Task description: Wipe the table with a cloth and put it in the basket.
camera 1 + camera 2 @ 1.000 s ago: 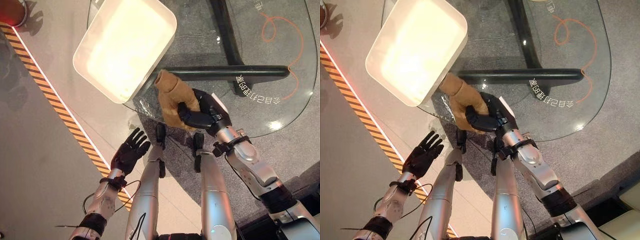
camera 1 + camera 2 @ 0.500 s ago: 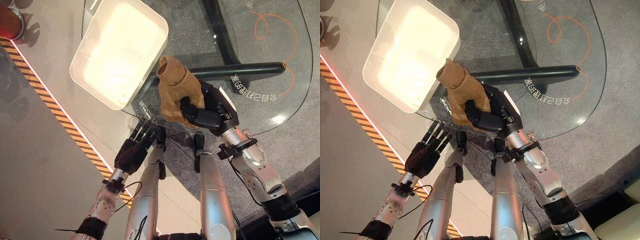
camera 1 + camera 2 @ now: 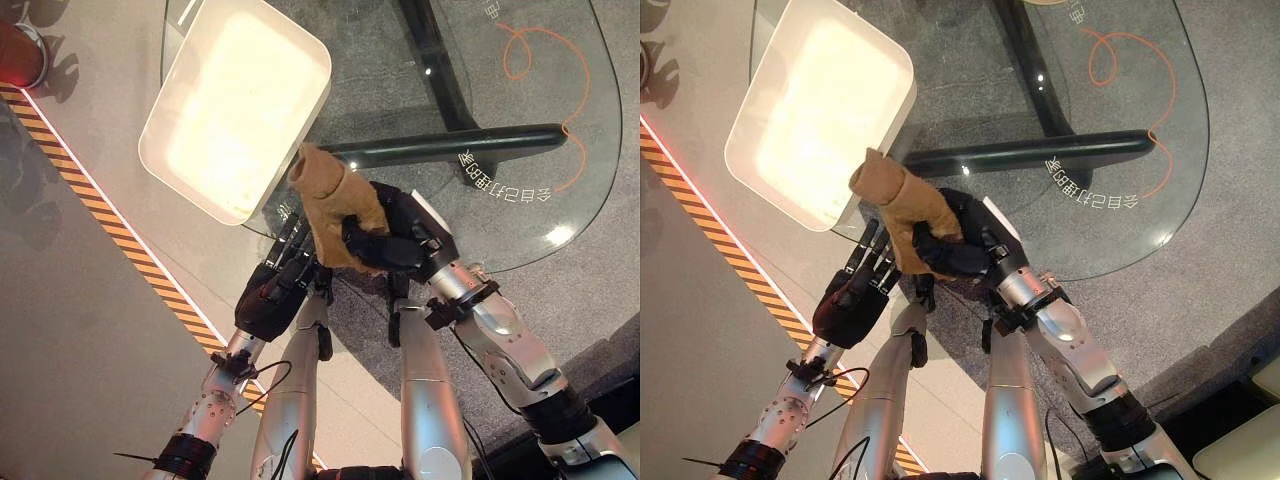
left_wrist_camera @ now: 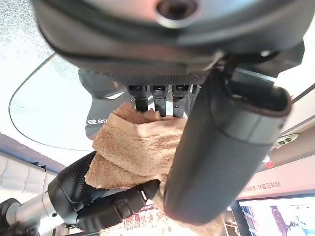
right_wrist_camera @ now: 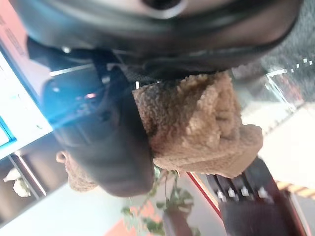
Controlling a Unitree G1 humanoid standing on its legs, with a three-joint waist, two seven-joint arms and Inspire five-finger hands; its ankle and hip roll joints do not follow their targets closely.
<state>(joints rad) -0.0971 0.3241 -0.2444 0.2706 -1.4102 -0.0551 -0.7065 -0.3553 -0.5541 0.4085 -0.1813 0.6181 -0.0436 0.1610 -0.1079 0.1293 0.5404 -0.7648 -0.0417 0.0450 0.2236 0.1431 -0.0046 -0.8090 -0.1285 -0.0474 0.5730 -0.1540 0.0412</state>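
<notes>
right hand (image 3: 395, 243) curled tight round the brown terry cloth (image 3: 335, 205), bunched and lifted well above the near edge of the glass table (image 3: 520, 150), one end poking up toward the white basket (image 3: 235, 100). left hand (image 3: 275, 290) raised beside it with straight fingers reaching up to the cloth's lower part, touching or nearly so; seen from the left wrist, fingertips (image 4: 162, 105) at the fabric, thumb not wrapped round it. basket tilted over the table's left edge, its near corner just beside the cloth.

likely a transfer toward the basket, or a hand-over. best done by keeping the right-hand hold firm until the cloth hangs well over the basket's open mouth, not over its rim. worth lifting the dangling end clear of the rim to avoid snagging or nudging the basket off the glass. if passing to the left hand, close on the fabric fully before loosening the right
</notes>
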